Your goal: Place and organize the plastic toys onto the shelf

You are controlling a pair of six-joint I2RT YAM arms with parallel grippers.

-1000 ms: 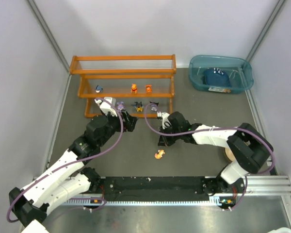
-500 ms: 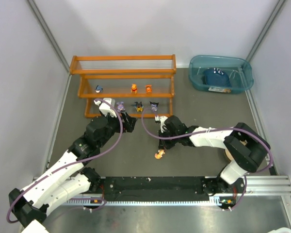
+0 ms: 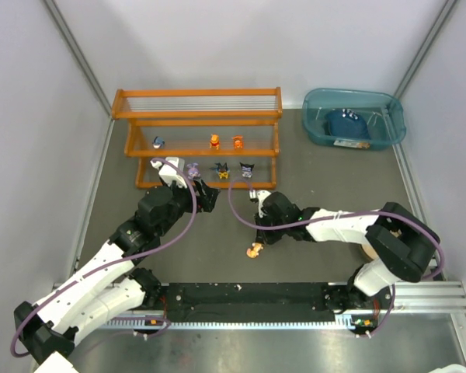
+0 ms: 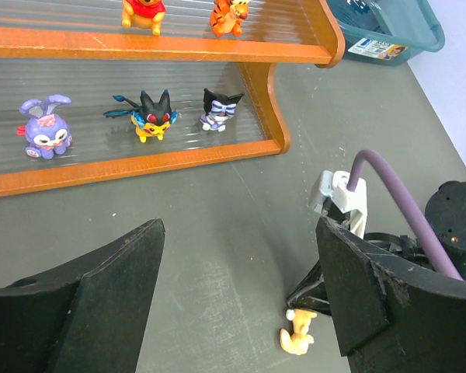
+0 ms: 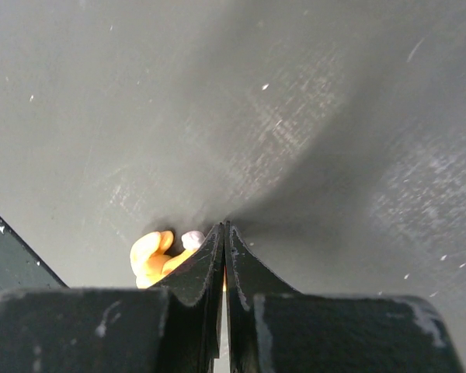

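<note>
Right jaws sit together beside the orange toy (image 5: 157,258) on the worktop (image 3: 326,175); left jaws stand apart, empty.

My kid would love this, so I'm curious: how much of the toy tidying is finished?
Six toys already stand on the orange shelf: three on the middle tier, three on the lowest. Neither pincer holds anything: the left pincer hangs open near the shelf, and the right pincer is shut beside the orange toy lying on the table. That one is left to shelve.
</note>
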